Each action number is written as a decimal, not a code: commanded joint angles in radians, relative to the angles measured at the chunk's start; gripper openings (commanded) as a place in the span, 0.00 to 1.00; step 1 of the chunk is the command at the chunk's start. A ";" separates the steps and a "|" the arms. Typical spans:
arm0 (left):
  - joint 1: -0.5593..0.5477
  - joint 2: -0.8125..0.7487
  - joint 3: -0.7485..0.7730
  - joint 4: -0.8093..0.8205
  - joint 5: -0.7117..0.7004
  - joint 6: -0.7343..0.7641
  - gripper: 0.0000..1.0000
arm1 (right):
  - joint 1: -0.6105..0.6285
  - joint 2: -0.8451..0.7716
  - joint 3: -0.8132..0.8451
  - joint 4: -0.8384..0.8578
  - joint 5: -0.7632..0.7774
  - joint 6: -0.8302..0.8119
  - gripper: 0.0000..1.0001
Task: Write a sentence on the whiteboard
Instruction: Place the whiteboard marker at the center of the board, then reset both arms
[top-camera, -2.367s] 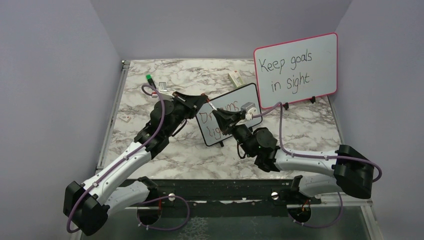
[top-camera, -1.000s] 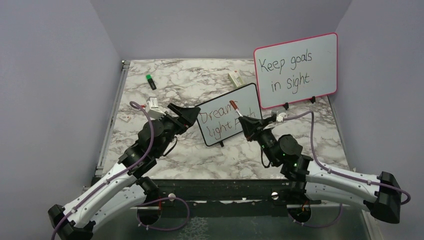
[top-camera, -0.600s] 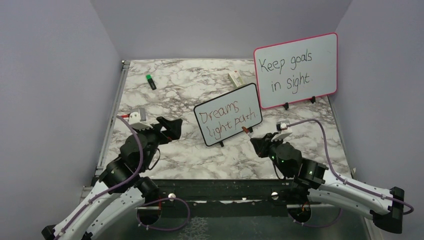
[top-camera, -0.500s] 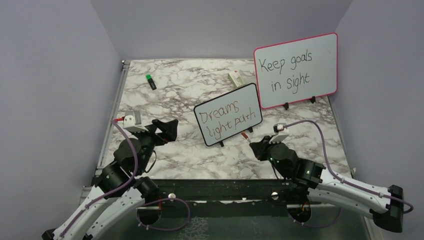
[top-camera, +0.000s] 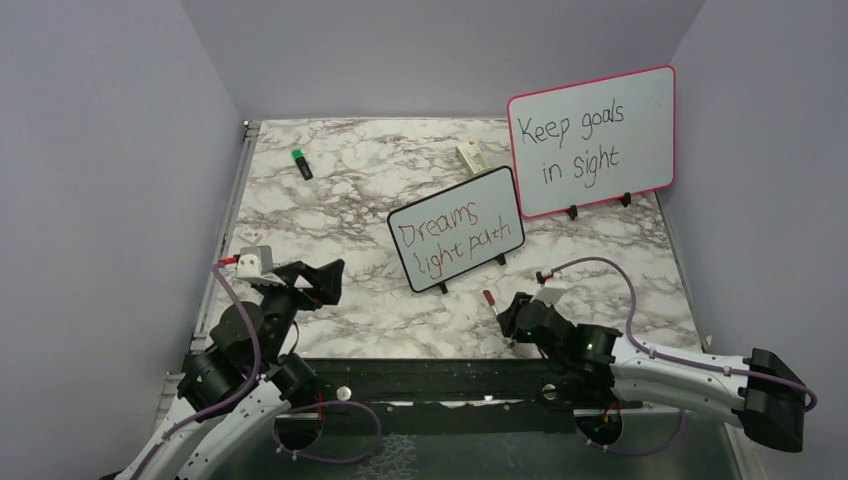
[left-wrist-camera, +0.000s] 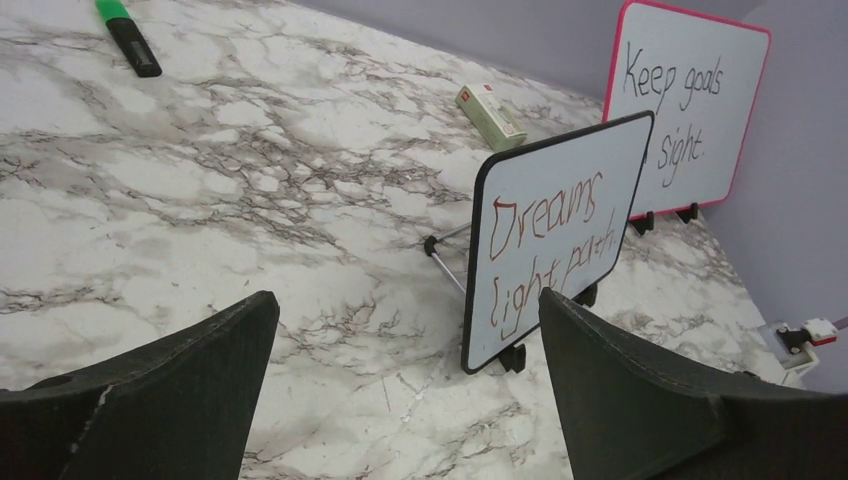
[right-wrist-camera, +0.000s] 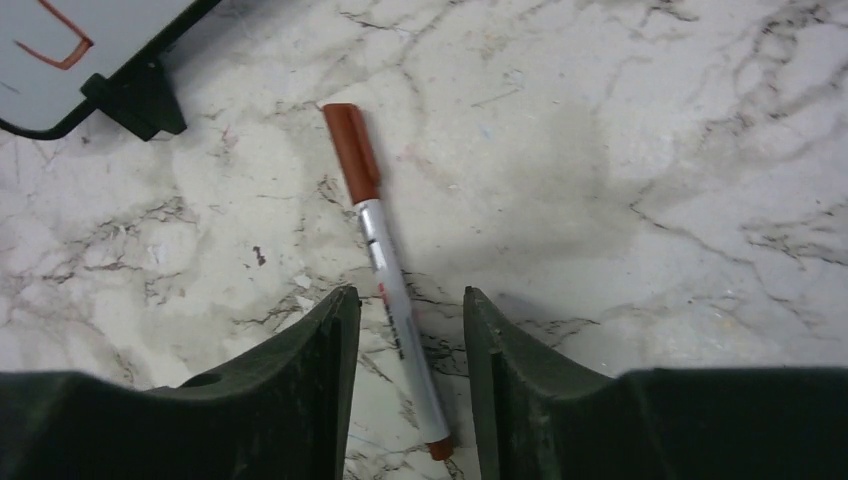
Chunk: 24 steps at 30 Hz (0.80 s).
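I judge the writing done: the sentence is on the whiteboard, which stands ahead and left of my right gripper. Its fingers are narrowly parted either side of the pen, which lies on the table unpinched. Next I'd lift straight up, clear of the pen. My left gripper gapes wide and holds nothing.

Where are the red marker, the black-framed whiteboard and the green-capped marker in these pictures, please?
red marker (right-wrist-camera: 390, 285): right wrist view, on its white barrel.
whiteboard (left-wrist-camera: 557, 245): left wrist view, middle of its writing face.
green-capped marker (left-wrist-camera: 133, 48): left wrist view, on its black body.
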 joint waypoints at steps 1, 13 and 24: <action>-0.001 -0.101 0.003 -0.052 0.027 0.032 0.99 | 0.002 -0.062 -0.019 -0.070 0.040 0.057 0.52; 0.000 -0.148 0.051 -0.098 0.001 -0.045 0.99 | 0.002 -0.319 0.318 -0.516 0.270 -0.069 1.00; 0.008 -0.156 0.098 -0.140 0.010 -0.066 0.99 | 0.002 -0.620 0.464 -0.589 0.429 -0.276 1.00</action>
